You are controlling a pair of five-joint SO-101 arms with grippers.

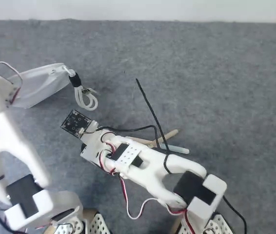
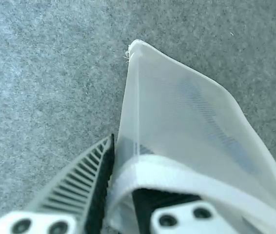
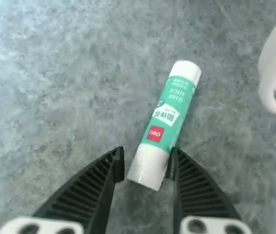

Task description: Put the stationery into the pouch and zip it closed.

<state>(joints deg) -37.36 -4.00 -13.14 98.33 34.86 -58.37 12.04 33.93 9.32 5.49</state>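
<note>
On the grey felt tabletop: two white arms side by side, with the stationery and the pouch spread in front of them.
Left arm: stands at the left edge of the high view, its wrist at the pouch's near end.
Right arm: stretched low across the middle, with its small camera board at the front, near the pouch's cord.
Pouch: white see-through mesh, held up by one end at the far left of the table; its mouth is open at the held end, and I cannot tell whether anything is inside.
Left gripper: clamped on the pouch's white rim band, one finger outside the mesh and the other inside.
Right gripper: jaws parted, straddling the cap end of the glue stick, one finger touching its side and the other just beside it.
Black cable: a thin line running up the felt from the right arm.
Pencil: bare wood, lying on the felt partly under the right arm.
Pen: pale, just beside the pencil and angled across it.
Glue stick: green and white, capped, lying flat on the felt outside the pouch.
Cord loop: white, hanging from the zip pull onto the table.
Zip pull: black, at the pouch's far corner.
</note>
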